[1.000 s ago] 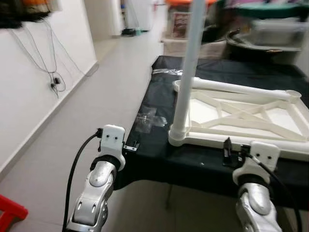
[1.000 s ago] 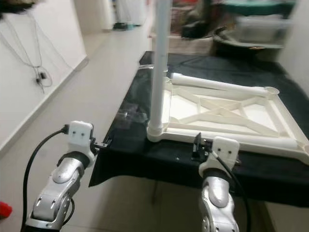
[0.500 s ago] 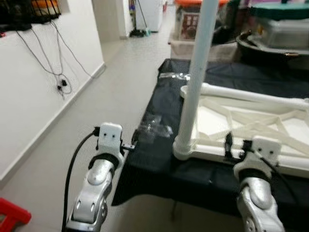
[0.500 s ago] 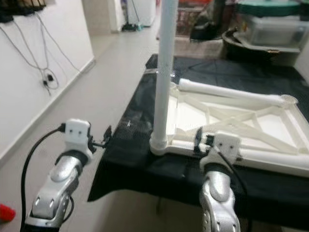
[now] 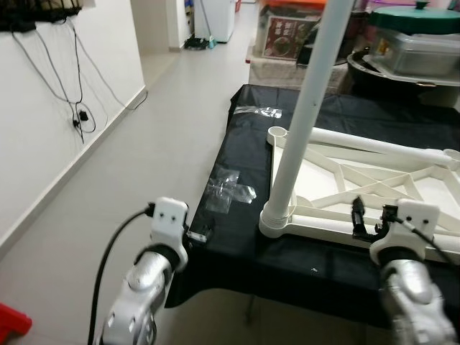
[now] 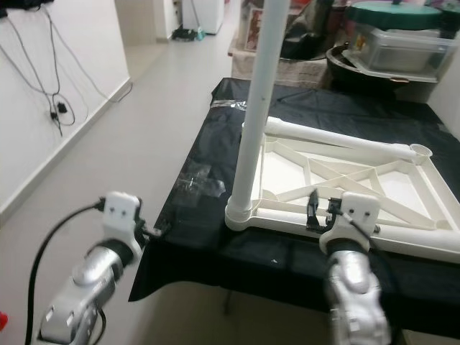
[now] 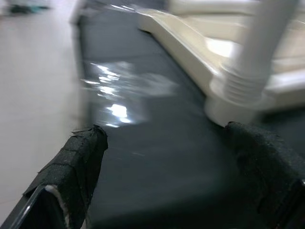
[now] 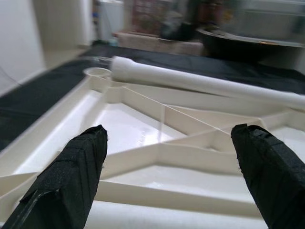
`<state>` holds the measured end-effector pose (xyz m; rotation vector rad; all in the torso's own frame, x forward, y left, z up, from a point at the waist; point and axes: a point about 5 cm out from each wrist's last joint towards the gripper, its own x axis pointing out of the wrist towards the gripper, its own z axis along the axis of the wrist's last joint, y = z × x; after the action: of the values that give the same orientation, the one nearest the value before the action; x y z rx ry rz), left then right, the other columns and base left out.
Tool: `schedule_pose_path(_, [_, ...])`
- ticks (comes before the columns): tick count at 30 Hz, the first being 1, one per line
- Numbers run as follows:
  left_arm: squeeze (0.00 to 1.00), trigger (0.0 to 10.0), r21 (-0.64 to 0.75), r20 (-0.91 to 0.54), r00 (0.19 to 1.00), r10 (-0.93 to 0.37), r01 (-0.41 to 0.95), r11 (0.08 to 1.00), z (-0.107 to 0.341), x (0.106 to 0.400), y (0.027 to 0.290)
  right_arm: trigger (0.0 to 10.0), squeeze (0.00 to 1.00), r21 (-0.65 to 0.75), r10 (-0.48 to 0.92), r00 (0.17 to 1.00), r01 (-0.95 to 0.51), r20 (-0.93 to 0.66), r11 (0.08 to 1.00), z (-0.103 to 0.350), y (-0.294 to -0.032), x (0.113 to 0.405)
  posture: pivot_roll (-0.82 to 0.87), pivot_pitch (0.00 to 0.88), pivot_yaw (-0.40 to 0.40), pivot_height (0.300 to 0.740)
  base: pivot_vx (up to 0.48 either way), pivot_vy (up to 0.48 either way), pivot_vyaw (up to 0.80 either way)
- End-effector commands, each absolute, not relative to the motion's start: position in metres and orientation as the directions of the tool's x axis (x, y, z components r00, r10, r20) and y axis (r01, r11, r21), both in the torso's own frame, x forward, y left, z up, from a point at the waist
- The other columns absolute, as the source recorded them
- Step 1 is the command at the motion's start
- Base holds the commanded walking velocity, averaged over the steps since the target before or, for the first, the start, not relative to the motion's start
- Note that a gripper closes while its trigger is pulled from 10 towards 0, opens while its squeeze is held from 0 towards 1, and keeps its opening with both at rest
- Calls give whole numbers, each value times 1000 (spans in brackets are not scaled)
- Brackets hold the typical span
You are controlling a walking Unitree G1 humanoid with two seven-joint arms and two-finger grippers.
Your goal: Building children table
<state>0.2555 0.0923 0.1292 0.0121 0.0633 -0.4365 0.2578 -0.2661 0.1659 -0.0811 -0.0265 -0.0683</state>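
Black cloth (image 5: 237, 244) — tabletop frame (image 5: 374, 176) beside tiled floor (image 5: 144, 144).

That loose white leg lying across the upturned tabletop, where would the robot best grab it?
Probably around the middle of the loose table leg, coming down from above with the right gripper, jaws spanning its width. It is a round tube lying flat along the far rim of the upturned tabletop, so its top and sides are exposed there.
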Motion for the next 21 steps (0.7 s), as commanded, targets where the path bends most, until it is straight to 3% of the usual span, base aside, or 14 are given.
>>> schedule_pose_path(1, [0, 10000, -4, -75, 887, -456, 457, 889, 129, 252, 89, 10000, 1000, -42, 22, 1000, -22, -6, 999, 162, -262, 260, 136, 72, -67, 740, 0, 0, 0])
schedule_pose_path(2, [0, 10000, -24, -75, 862, -501, 501, 865, 130, 247, 84, 10000, 1000, -42, 98, 995, -99, -19, 994, 165, -260, 262, 139, 80, -71, 740, 0, 0, 0])
schedule_pose_path(4, [0, 10000, -24, -75, 862, -501, 501, 865, 130, 247, 84, 10000, 1000, -42, 98, 995, -99, -19, 994, 165, -260, 262, 139, 80, -71, 740, 0, 0, 0])
schedule_pose_path(5, [0, 10000, -47, -73, 830, -552, 550, 834, 131, 242, 79, 10000, 0, -31, 176, 984, -177, -25, 984, 169, -258, 265, 144, 90, -71, 740, 0, 0, 0])
schedule_pose_path(8, [0, 10000, -63, -68, 794, -604, 600, 797, 134, 237, 75, 10000, 0, -20, 249, 968, -249, -32, 968, 173, -256, 270, 148, 99, -74, 740, 0, 0, 0])
schedule_pose_path(11, [0, 10000, -65, -65, 757, -651, 647, 759, 136, 229, 71, 10000, 0, 2, 417, 908, -417, -37, 909, 180, -245, 278, 154, 115, -71, 740, 0, 0, 0])
schedule_pose_path(16, [0, 10000, -65, -65, 751, -658, 654, 753, 137, 226, 71, 10000, 0, 5, 545, 837, -545, -48, 838, 184, -234, 283, 162, 125, -75, 740, 0, 0, 0])
schedule_pose_path(18, [0, 10000, -66, -66, 750, -658, 655, 753, 138, 224, 72, 10000, 0, 56, 647, 760, -645, -58, 762, 185, -230, 287, 167, 135, -76, 740, 0, 0, 0])
schedule_pose_path(21, [0, 10000, -65, -67, 749, -659, 656, 752, 139, 223, 72, 10000, 0, 67, 678, 732, -675, -61, 735, 185, -231, 290, 169, 138, -78, 740, 0, 0, 0])
